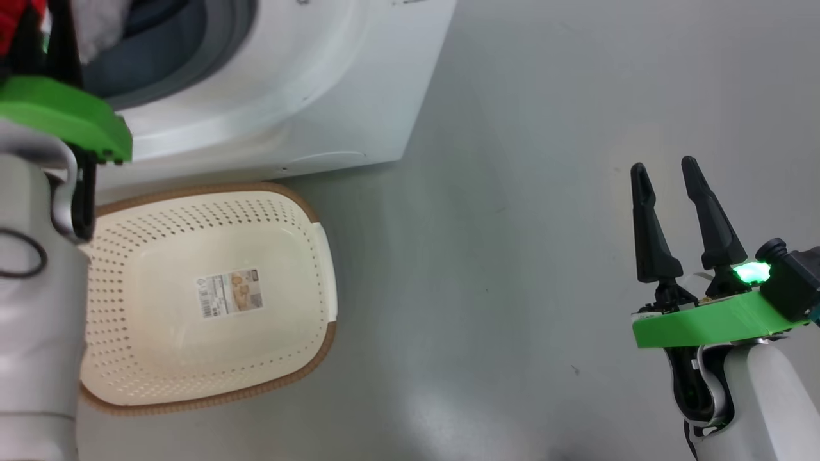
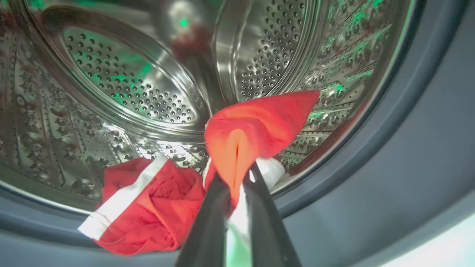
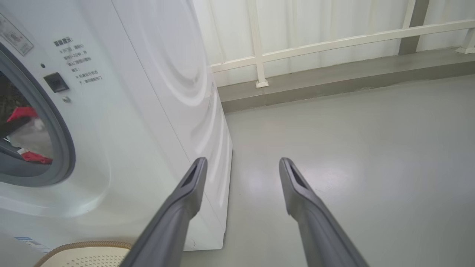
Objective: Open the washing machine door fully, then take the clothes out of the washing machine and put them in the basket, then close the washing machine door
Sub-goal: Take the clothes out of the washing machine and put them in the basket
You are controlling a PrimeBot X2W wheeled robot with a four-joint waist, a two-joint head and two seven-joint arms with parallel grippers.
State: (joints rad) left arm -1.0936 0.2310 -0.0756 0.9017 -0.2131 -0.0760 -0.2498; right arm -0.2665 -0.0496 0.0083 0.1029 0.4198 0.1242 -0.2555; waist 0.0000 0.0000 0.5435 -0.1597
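Inside the steel drum (image 2: 156,85), my left gripper (image 2: 237,174) is shut on a red garment with white trim (image 2: 256,126), lifted off the drum floor. A second red garment with a white band (image 2: 144,207) lies at the drum's lip on the grey gasket (image 2: 371,178). The white washing machine (image 1: 288,96) stands at the upper left of the head view, the left arm (image 1: 38,256) reaching into its opening. The cream basket (image 1: 301,218) sits on the floor in front of it, holding nothing but its paper label. My right gripper (image 1: 663,173) hangs open over the floor at the right. The door is out of view.
Grey floor (image 1: 512,256) spreads to the right of the machine and basket. In the right wrist view a white railing (image 3: 334,40) and a low kerb run along the back, and the machine's side panel (image 3: 174,92) stands just left of the right gripper's fingers (image 3: 193,181).
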